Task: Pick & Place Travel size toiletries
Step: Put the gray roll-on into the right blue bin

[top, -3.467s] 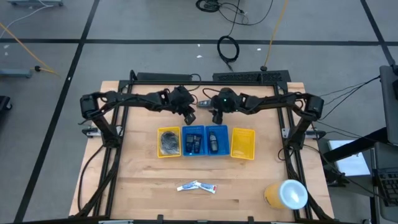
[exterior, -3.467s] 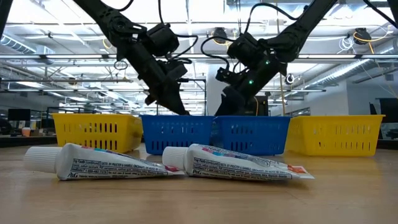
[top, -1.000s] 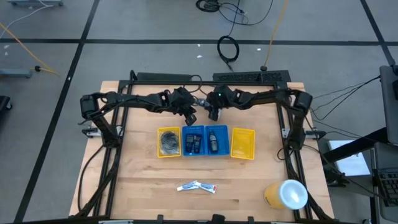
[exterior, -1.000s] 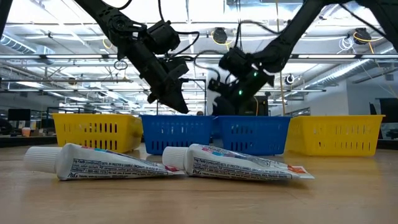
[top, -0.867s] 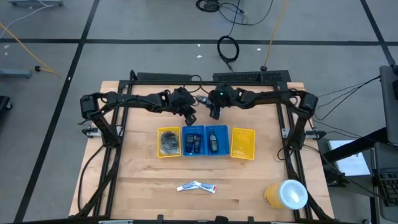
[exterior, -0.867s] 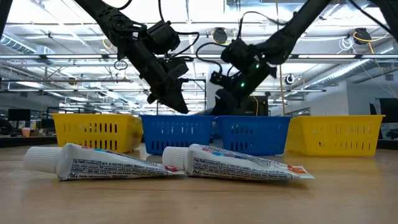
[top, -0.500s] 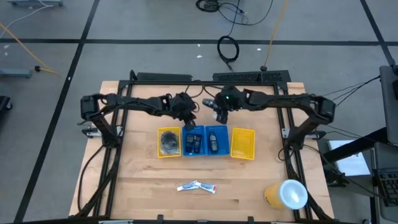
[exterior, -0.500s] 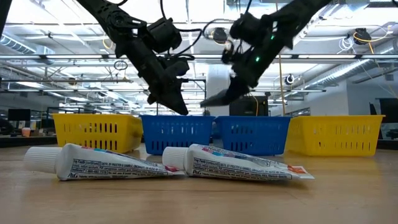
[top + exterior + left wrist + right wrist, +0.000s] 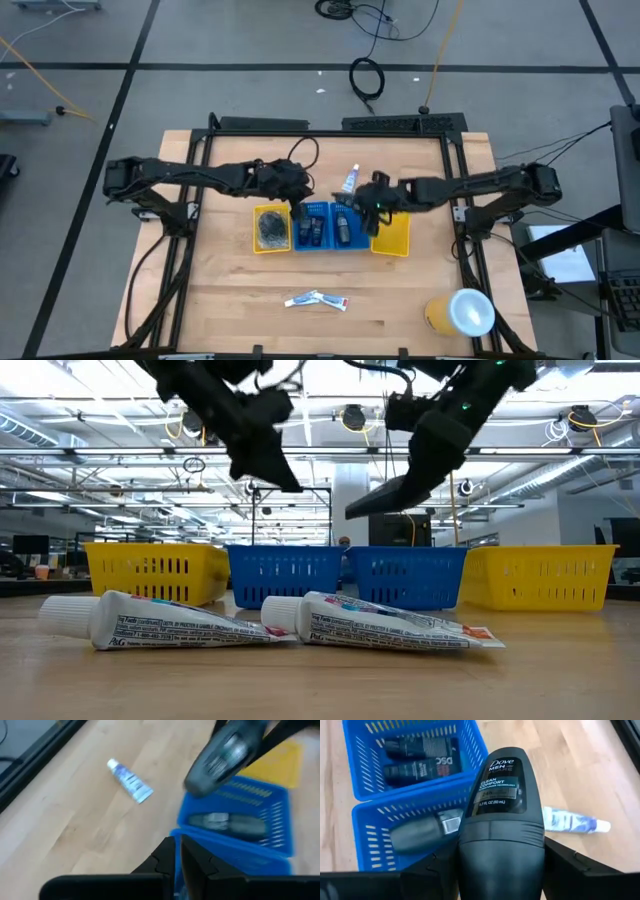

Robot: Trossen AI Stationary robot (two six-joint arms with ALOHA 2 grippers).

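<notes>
Right wrist view: I'm carrying a dark Dove bottle (image 9: 501,820) in the right gripper (image 9: 501,865), jaws standing wide and clamped on its broad cap, rounded base end sticking forward. It's hanging just above the right blue tray (image 9: 345,225), which is already holding one dark bottle (image 9: 427,831). Two more dark bottles (image 9: 420,760) are lying in the left blue tray (image 9: 311,227). A small white tube (image 9: 351,180) is lying on the table just behind the right blue tray; two more tubes (image 9: 316,299) are sitting well in front of it. A grey mesh pad (image 9: 271,227) is filling the yellow tray (image 9: 258,240) two trays to the left. The left gripper (image 9: 298,203) is hovering over the far edge of the left blue tray, jaws nearly together and holding nothing.

Handling guess: the bottle is looking rigid, smooth and slippery, fairly light. I'm judging a grip across the wide middle as safest, not the rounded base end.
</notes>
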